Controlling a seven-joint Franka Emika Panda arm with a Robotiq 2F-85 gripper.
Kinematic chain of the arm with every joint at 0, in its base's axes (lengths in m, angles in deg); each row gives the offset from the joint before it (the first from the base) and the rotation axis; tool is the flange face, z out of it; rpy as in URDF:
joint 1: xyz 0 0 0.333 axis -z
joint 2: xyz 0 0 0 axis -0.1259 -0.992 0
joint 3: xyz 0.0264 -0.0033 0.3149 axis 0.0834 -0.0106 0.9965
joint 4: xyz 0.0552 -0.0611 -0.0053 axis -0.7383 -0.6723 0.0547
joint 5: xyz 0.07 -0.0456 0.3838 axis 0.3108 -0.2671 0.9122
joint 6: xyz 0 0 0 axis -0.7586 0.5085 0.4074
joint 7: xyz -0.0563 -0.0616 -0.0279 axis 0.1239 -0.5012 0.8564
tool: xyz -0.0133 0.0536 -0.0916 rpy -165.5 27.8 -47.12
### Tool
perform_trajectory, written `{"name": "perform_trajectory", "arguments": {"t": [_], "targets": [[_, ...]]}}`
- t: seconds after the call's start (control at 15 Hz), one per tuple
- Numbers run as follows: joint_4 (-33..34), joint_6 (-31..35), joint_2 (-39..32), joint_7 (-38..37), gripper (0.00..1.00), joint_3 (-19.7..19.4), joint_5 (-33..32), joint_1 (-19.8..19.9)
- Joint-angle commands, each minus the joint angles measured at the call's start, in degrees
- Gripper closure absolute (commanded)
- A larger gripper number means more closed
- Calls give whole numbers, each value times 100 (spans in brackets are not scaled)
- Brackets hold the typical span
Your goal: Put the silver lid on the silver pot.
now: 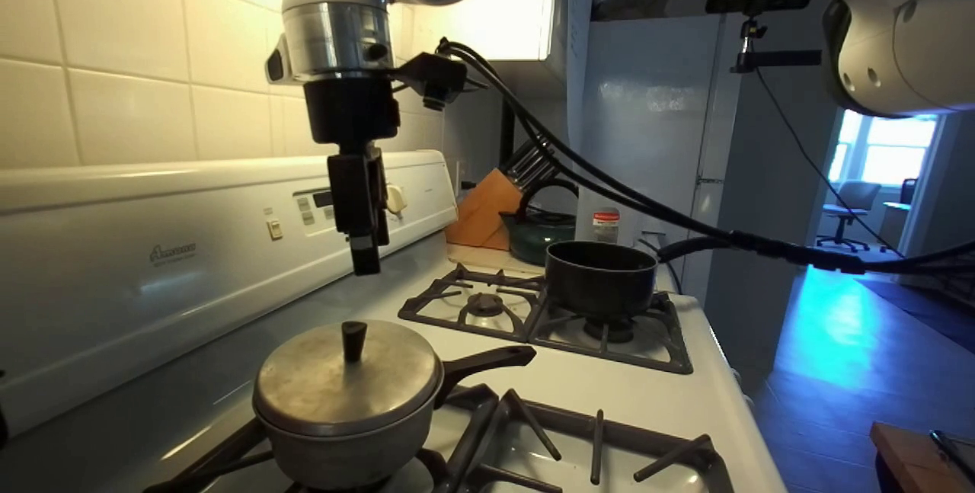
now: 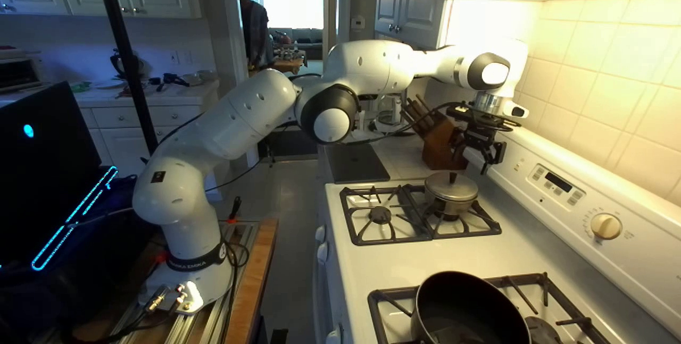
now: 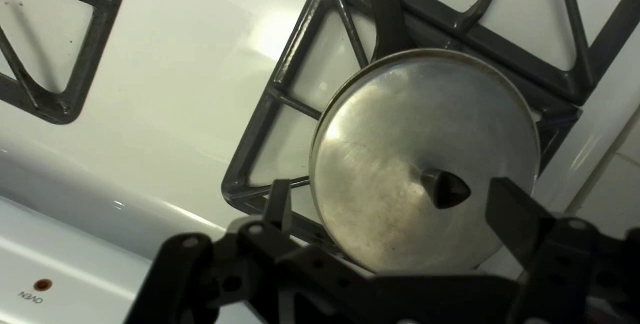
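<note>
The silver lid (image 1: 320,382) lies on the silver pot (image 1: 350,455), and its dark knob points up. The lid (image 2: 444,189) and pot (image 2: 449,208) also show together on a back burner in an exterior view. In the wrist view the lid (image 3: 380,153) covers the pot's opening, with a thin rim showing along its upper edge. The pot's dark handle (image 3: 387,13) points to the top. My gripper (image 3: 390,182) is open and empty, its fingers on either side of the knob in that view. In both exterior views the gripper (image 1: 366,260) (image 2: 491,162) hangs above the lid, apart from it.
A black pot (image 1: 598,280) (image 2: 468,307) stands on another burner. A knife block (image 1: 484,211) and a dark green kettle (image 1: 539,235) stand beyond the stove. The stove's back panel (image 1: 190,272) rises close beside the gripper. Cables (image 1: 609,192) hang from the arm.
</note>
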Motion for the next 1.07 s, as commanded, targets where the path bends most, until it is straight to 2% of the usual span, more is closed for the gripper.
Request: {"name": "perform_trajectory", "arguments": {"t": [0.0,0.53,1.0], "targets": [[-1057,598,591,-280,0,54,219,242],[-3095,2446,1377,-439,0,25,160,596],[-4786,3142,2354,-1225,0,149,543,795]]}}
